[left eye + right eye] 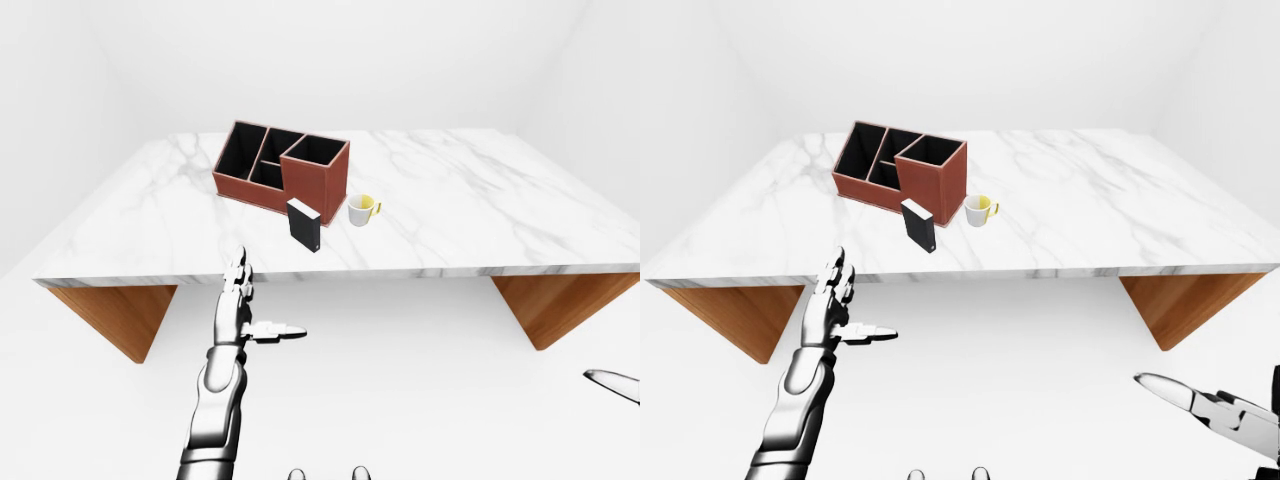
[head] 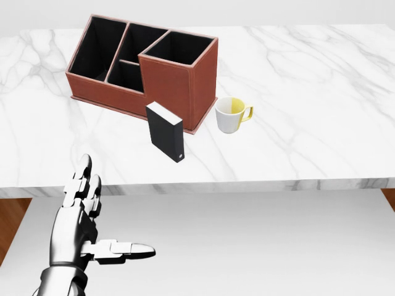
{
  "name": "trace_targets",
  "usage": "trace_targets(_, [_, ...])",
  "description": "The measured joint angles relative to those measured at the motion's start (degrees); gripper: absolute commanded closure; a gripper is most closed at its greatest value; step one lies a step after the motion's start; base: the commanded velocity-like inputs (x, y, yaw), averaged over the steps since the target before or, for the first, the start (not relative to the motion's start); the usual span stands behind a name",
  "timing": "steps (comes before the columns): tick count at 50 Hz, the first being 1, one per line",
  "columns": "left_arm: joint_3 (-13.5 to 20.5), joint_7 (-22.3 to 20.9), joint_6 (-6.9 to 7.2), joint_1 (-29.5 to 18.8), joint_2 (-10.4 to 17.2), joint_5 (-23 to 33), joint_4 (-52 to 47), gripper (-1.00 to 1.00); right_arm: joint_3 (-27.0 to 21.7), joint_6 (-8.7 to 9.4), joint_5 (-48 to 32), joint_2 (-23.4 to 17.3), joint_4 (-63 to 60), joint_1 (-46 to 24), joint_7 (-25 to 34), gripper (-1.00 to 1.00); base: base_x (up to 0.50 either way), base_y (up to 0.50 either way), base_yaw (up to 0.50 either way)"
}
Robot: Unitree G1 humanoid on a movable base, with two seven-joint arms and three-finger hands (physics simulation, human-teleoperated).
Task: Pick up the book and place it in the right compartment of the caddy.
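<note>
nothing is done yet: the book (image 2: pixel 165 131) stands upright on the table (image 2: pixel 308 111), just beside the caddy (image 2: pixel 145 68) at its right compartment, with a mug (image 2: pixel 231 115) near. the left hand (image 2: pixel 83 216) is spread wide, empty; the right hand (image 1: pixel 1210 408) barely shows, fingers extended.

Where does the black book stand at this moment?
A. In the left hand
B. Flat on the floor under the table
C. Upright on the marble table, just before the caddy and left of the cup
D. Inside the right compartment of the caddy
C: the black book stands upright on the marble table, close to the caddy, with the cup to its right in the head view.
</note>
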Motion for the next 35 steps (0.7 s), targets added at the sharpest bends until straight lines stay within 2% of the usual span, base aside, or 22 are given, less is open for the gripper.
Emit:
trace_targets(4, [0.03,0.17,-0.55,-0.22,0.02,0.08,0.61,-1.0,-4.45,0.0,3.07,0.14,0.33,0.92,0.87,-1.0,0.0,0.0,0.0])
trace_targets(16, [0.06,0.49,-0.55,-0.5,0.06,0.21,1.49,-1.0,-17.18,0.0,12.25,-0.52,3.27,3.58,3.17,-1.0,0.0,0.0,0.0])
trace_targets(35, [-0.15,0.55,-0.55,-0.19,-0.02,0.4,1.06,-1.0,-29.77,0.0,19.76,-0.89,13.35,7.51,8.88,-1.0,0.0,0.0,0.0])
